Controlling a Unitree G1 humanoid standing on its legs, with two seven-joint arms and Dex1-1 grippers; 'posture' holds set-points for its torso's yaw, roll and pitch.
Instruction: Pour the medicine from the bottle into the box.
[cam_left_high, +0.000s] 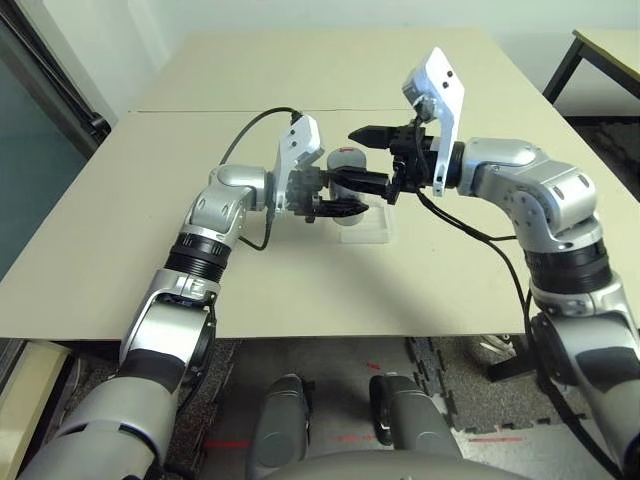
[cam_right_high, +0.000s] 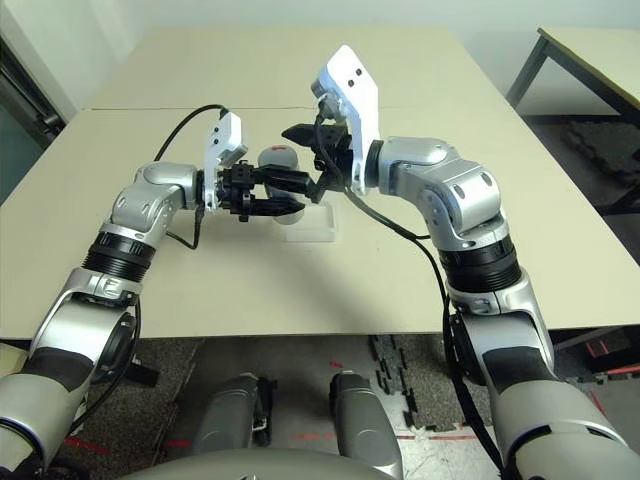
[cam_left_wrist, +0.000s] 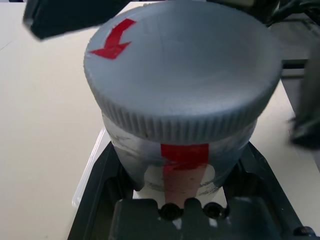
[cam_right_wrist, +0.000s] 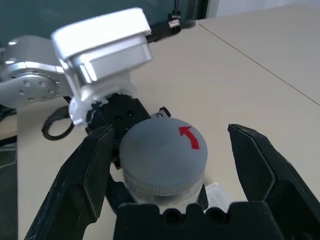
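The bottle is up off the big tan counter, held in the air just over the box. The counter is the biggest thing here, wide and flat. Two silver arms reach over it and meet at the bottle.

The left hand is closed tight on the bottle's body, with one black finger on each side. The right hand is wide open. Its two black fingers stand on both sides of the bottle's cap and do not touch it.

The box is clear and sits flat on the counter, right under the bottle and partly hidden by the hands.

The bottle's round grey cap is on. It has a red arrow on top, and there is a red strip down the bottle's side, below the cap.
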